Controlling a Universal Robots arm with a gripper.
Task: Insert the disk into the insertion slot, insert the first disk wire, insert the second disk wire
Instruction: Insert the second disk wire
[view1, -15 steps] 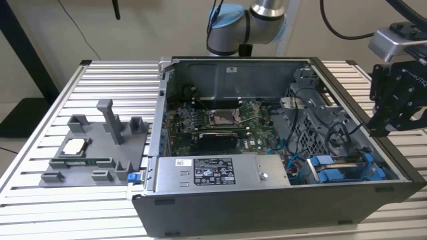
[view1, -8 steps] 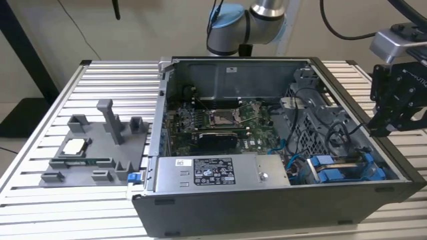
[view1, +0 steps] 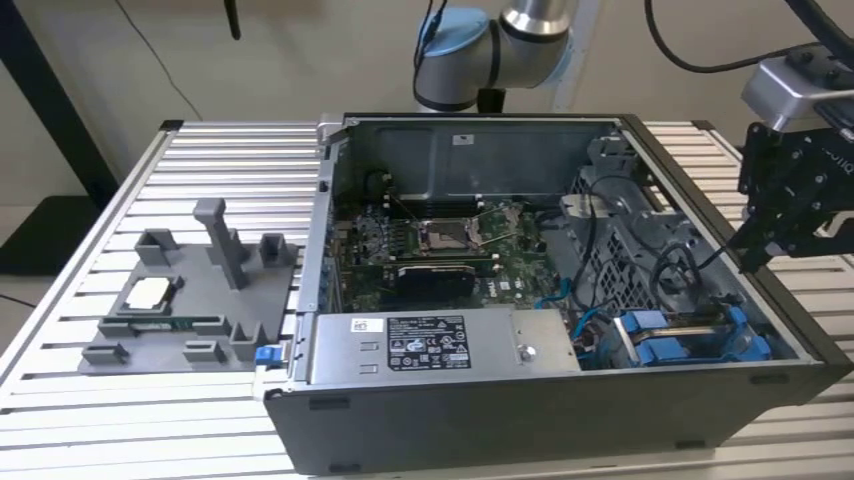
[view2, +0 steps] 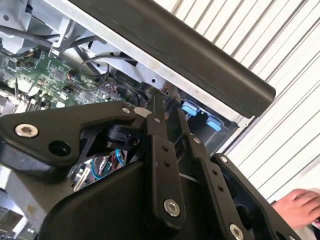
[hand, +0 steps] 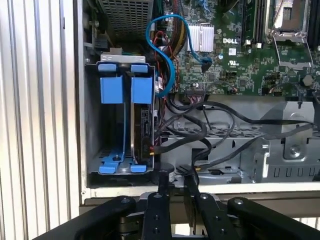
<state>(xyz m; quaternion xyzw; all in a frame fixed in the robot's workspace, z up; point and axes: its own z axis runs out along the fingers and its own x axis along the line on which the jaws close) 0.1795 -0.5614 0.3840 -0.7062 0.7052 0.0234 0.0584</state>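
Observation:
The disk (hand: 144, 125) stands on edge in the insertion slot (hand: 92, 125), a grey metal bay at the case's corner, with its blue carrier tab (hand: 141, 89) showing. A second blue carrier (hand: 111, 89) sits beside it. In the exterior view the blue carriers (view1: 683, 342) lie at the case's near right corner. A blue wire (hand: 165, 47) loops above the bay, and black wires (hand: 200, 131) run toward the disk's end. My gripper (hand: 175, 176) (view2: 164, 106) (view1: 755, 250) hangs over the case's right wall, partly open, with nothing seen in it.
The open computer case (view1: 561, 420) lies on a slatted table, with the motherboard (view1: 441, 250) and a silver power-supply box (view1: 441, 345) inside. A grey fixture (view1: 187, 300) with small parts stands at the exterior view's left. A person's hand (view2: 296, 207) is near the gripper.

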